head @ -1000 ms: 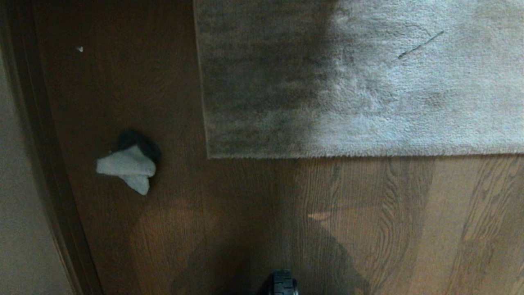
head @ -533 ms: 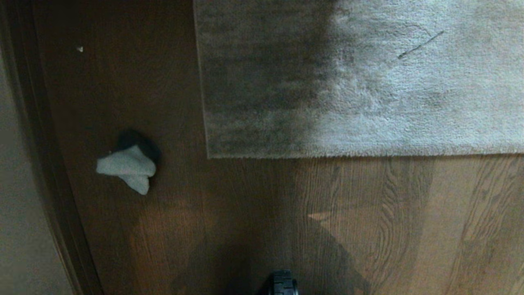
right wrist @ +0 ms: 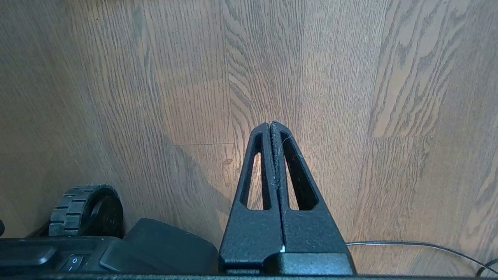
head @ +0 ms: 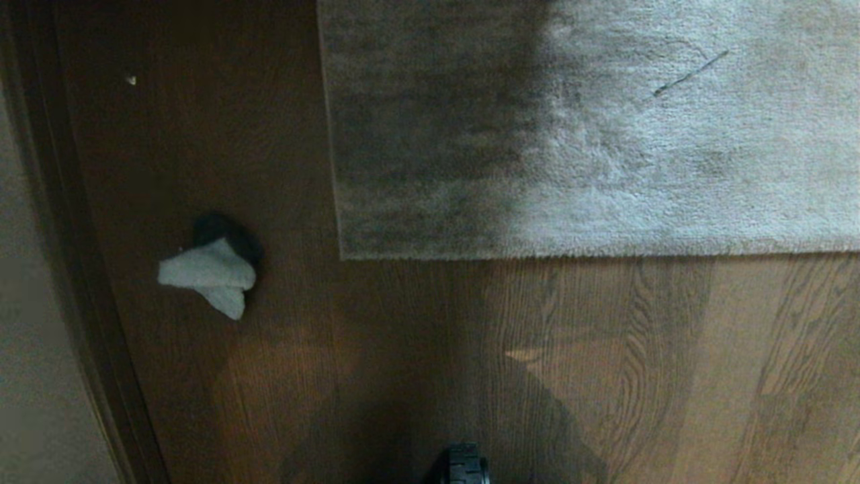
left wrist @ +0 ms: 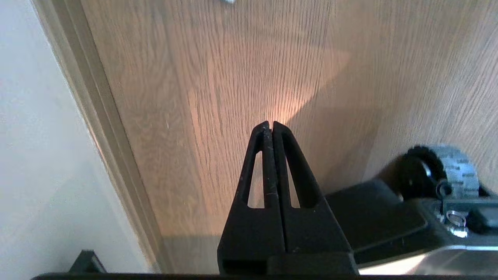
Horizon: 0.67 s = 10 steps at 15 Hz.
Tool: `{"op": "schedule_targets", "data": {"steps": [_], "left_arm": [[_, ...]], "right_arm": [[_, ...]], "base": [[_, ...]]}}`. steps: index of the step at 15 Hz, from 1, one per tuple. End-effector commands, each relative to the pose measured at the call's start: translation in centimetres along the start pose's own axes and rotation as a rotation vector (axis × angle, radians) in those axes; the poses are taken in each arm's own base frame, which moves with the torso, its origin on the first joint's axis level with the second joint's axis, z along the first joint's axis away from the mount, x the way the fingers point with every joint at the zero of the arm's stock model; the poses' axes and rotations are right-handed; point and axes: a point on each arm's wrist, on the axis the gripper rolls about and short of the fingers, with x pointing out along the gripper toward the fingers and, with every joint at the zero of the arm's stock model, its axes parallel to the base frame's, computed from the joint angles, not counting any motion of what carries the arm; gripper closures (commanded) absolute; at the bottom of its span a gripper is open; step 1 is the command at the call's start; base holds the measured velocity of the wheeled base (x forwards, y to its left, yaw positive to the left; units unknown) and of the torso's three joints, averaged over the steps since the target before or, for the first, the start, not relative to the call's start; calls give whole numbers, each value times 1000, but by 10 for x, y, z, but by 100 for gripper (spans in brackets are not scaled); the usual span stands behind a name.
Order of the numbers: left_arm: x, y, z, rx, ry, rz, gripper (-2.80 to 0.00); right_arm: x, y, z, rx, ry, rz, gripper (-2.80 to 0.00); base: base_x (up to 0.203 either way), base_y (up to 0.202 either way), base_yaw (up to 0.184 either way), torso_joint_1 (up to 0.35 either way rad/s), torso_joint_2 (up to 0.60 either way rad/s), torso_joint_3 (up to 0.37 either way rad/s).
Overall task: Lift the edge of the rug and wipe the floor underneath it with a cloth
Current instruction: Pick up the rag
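A large light grey plush rug fills the upper right of the head view, lying flat; its near rug edge (head: pixel 591 254) runs straight across and ends in a corner (head: pixel 342 255). The small pale cloth (head: pixel 211 275) lies bunched on the brown wooden floor (head: pixel 403 349) to the left of that corner, apart from the rug. Neither arm shows in the head view. My left gripper (left wrist: pixel 270 123) is shut and empty above bare floor (left wrist: pixel 218 77) near the wall. My right gripper (right wrist: pixel 271 124) is also shut and empty over bare floor (right wrist: pixel 350 97).
A pale wall (head: pixel 33 336) with a dark skirting strip (head: pixel 80 282) borders the floor on the left. A small white speck (head: pixel 131 80) lies on the floor at the far left. My base and its wheels (left wrist: pixel 451 175) (right wrist: pixel 83 210) sit below the grippers. A thin cable (right wrist: pixel 408 244) runs along the floor by the right arm.
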Motion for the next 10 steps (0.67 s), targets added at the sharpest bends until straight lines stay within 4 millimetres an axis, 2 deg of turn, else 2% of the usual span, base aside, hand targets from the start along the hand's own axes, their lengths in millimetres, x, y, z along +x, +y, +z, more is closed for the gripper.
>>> {"op": "schedule_targets", "data": {"steps": [1,5,10], "left_arm": [[6,0,4,3,71,-21,0],[16,-1,19,21,168,-90,0],[34,-4,40,27,190,-126,0]], "right_arm": [[0,0,0,0,0,0,0],[0,0,0,0,0,0,0],[0,0,0,0,0,0,0]], "base": [[0,0,0,0,0,0],[0,0,0,0,0,0],[0,0,0,0,0,0]]}}
